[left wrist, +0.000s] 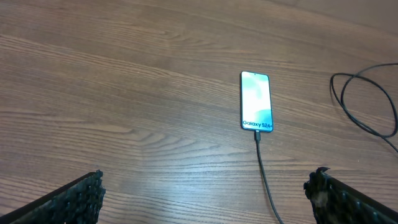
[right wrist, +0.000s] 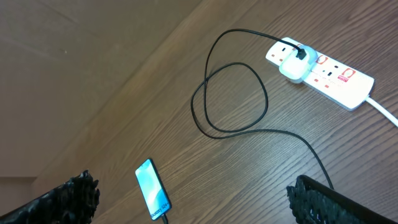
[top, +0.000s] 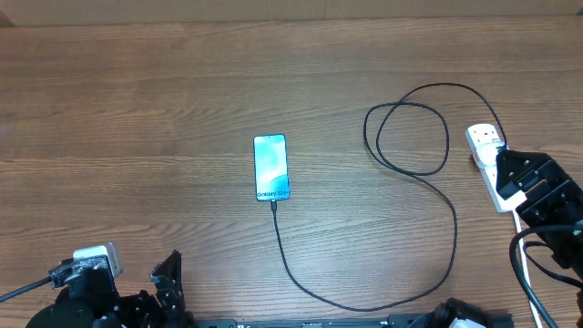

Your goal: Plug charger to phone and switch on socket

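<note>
The phone lies flat mid-table, its blue-teal screen lit. The charger's thin black cable has its small plug in the phone's near short edge. From there it curves right, makes a loop and ends at a pale adapter seated in the white socket strip. My left gripper hangs open at the near left, well short of the phone and holding nothing. My right gripper is open and empty above the table, back from the socket. In the overhead view the right arm covers part of the strip.
The socket's thick white cord runs off toward the near edge. The bare wooden table stretches left of the phone. The cable loop lies between phone and socket.
</note>
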You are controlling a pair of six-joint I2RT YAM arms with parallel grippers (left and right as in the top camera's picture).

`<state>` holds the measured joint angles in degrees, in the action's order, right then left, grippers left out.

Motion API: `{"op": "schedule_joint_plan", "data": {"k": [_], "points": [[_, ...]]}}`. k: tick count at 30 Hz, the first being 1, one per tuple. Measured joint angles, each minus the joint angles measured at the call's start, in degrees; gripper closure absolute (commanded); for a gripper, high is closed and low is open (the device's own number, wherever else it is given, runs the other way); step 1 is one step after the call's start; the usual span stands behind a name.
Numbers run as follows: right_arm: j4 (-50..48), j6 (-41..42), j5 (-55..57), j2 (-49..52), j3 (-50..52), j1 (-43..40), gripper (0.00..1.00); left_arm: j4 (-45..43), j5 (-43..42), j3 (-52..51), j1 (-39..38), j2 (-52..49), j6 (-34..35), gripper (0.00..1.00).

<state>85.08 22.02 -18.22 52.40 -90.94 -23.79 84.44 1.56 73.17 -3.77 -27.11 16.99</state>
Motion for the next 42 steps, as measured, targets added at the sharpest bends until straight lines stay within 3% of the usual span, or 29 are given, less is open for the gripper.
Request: {"op": "schedule_joint_plan", "data": {"k": [13, 20, 31, 42], "points": [[2.2, -2.1, 0.1, -0.3, 4.3, 0.2, 0.0, 0.0, 0.0, 0.0, 0.0, 0.0, 0.0, 0.01], [-17.7, -2.8, -0.1, -7.7, 22.0, 5.4, 0.0, 0.0, 0.0, -0.1, 0.0, 0.0, 0.0, 0.0], [-55.2, -3.0, -1.1, -33.2, 56.2, 16.0, 0.0, 0.0, 0.0, -0.2, 0.0, 0.0, 0.0, 0.01], [-75.9, -3.0, -0.8, -51.5, 75.6, 17.9, 0.0, 0.0, 0.0, -0.2, 0.0, 0.0, 0.0, 0.0]]}}
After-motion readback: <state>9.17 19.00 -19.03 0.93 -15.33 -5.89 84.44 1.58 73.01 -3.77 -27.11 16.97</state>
